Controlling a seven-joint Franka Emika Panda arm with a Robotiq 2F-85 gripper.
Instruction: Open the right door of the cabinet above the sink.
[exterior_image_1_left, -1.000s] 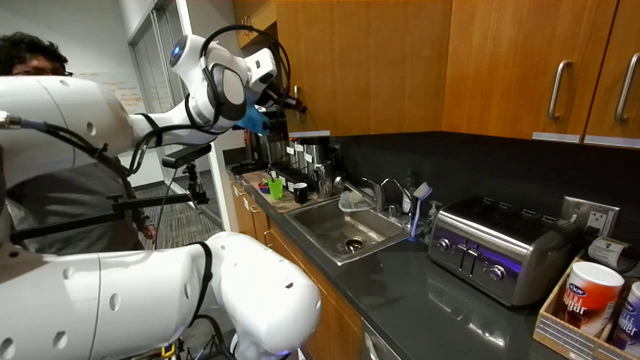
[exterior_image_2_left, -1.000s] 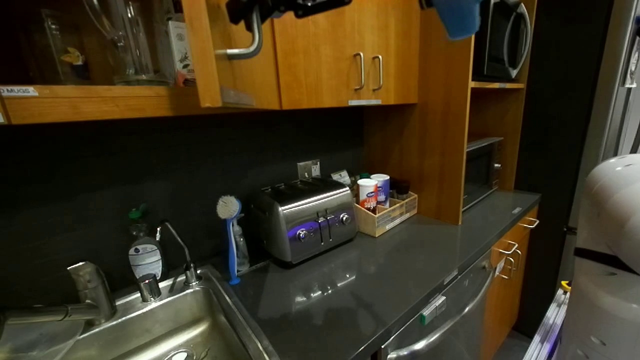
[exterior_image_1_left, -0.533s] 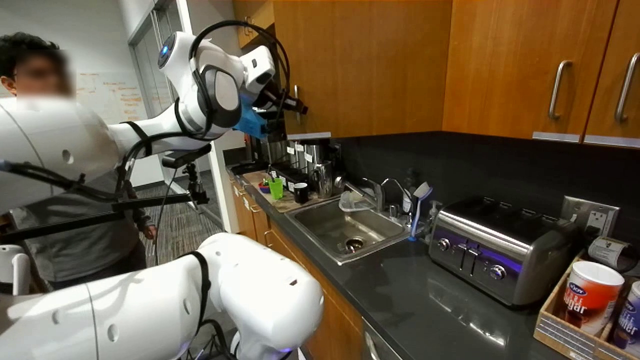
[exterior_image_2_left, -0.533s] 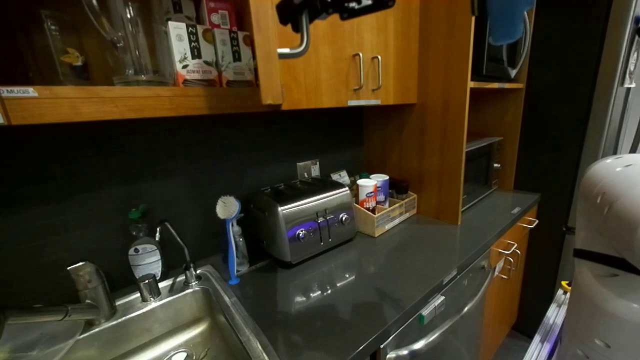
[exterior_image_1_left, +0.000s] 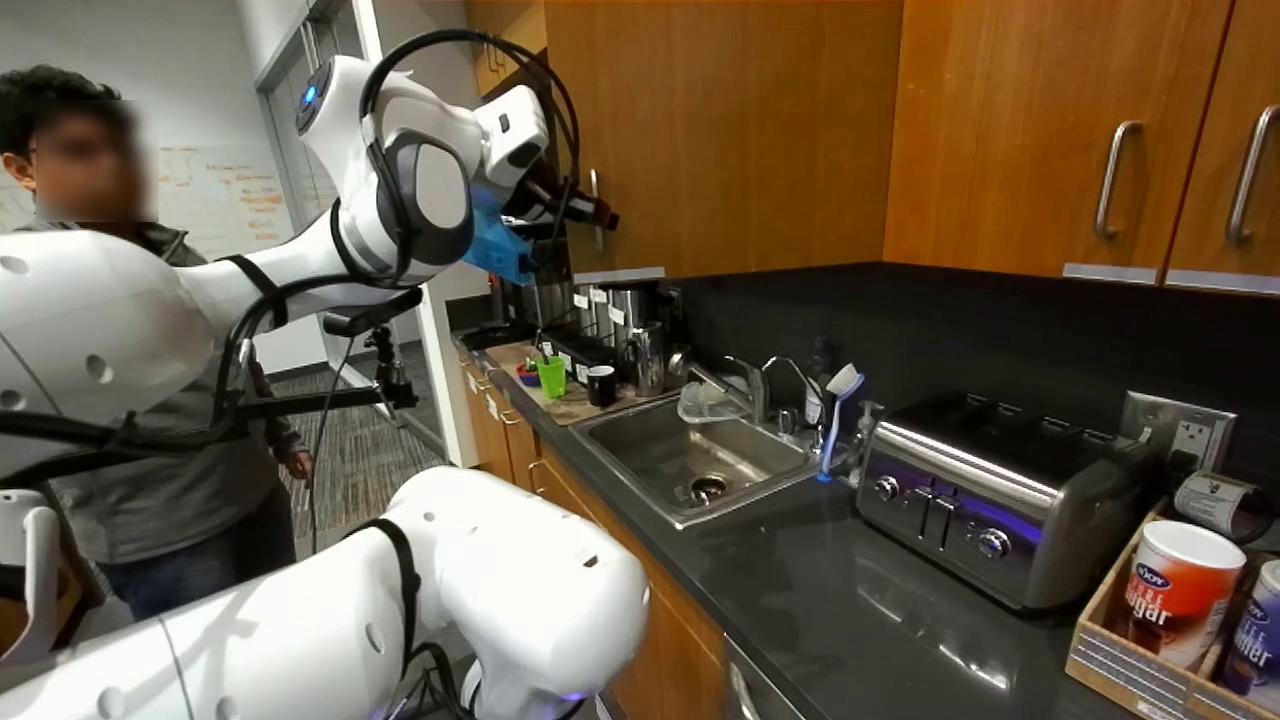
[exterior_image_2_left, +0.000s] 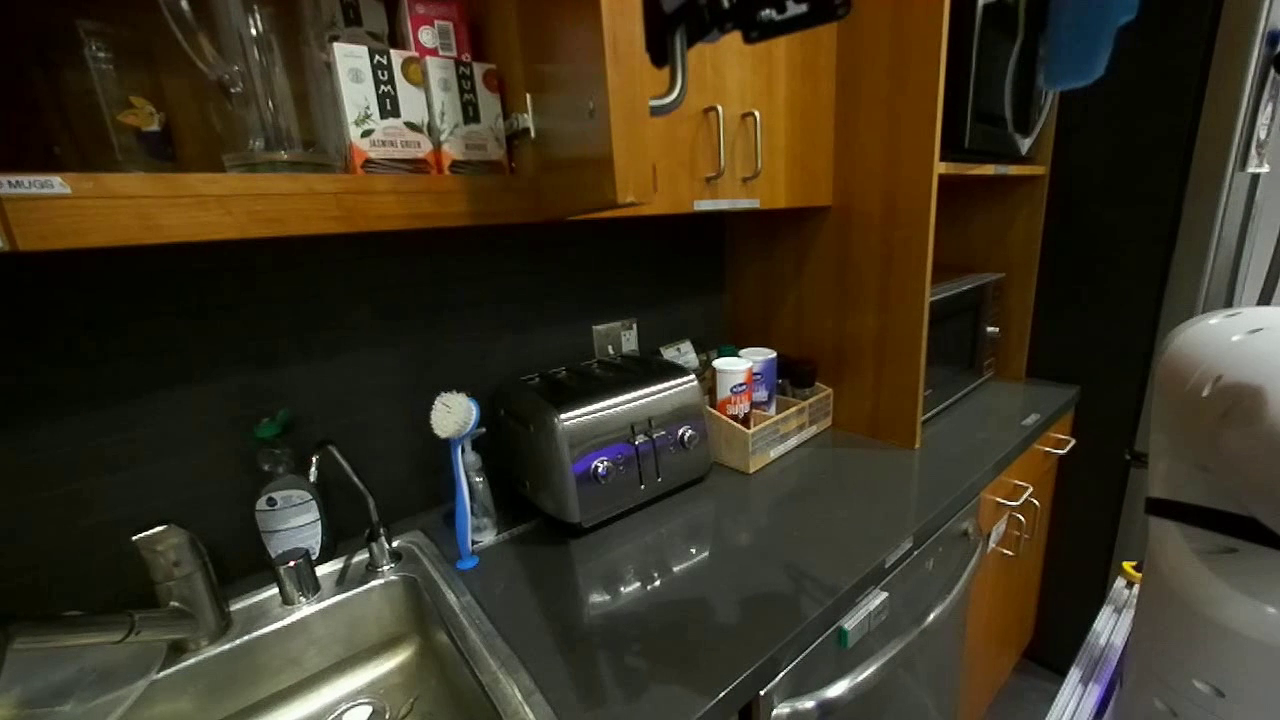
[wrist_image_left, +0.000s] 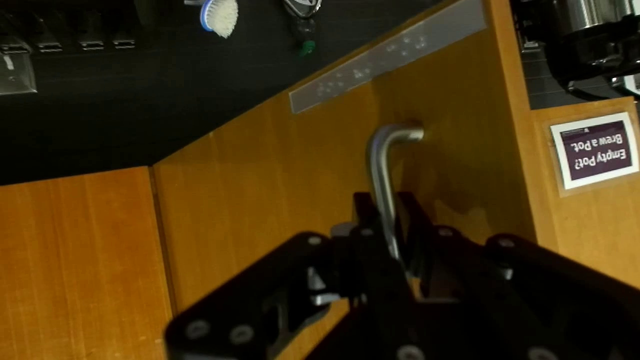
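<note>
Wrist view: the door (wrist_image_left: 240, 200) fills the middle, its upright handle (wrist_image_left: 382, 170) held fast in my claw (wrist_image_left: 387, 207). In an exterior view it stands open, its hinge (exterior_image_2_left: 518, 124) across the door from my grip, so further swing should arc about that side. Boxes (exterior_image_2_left: 385, 110) show inside the cabinet (exterior_image_2_left: 300, 210); the sink (exterior_image_2_left: 475, 640) lies below, the toaster (exterior_image_2_left: 610, 440) near it.

Sink (exterior_image_1_left: 645, 455) on my left, set in countertop (exterior_image_1_left: 780, 590), faucet (exterior_image_2_left: 190, 595) on its back rim; mug (exterior_image_1_left: 601, 386) and cup (exterior_image_1_left: 551, 378) past its left edge. Brush (exterior_image_2_left: 462, 490) just right, near countertop's back edge, then toaster (exterior_image_2_left: 600, 430), then box (exterior_image_2_left: 730, 445) with sugar canister (exterior_image_2_left: 733, 385) inside. Cabinet (exterior_image_2_left: 250, 207) above sink, tea boxes (exterior_image_2_left: 385, 115) in it; right door (exterior_image_1_left: 720, 140) standing out before neighbouring cupboard (exterior_image_2_left: 740, 140).
</note>
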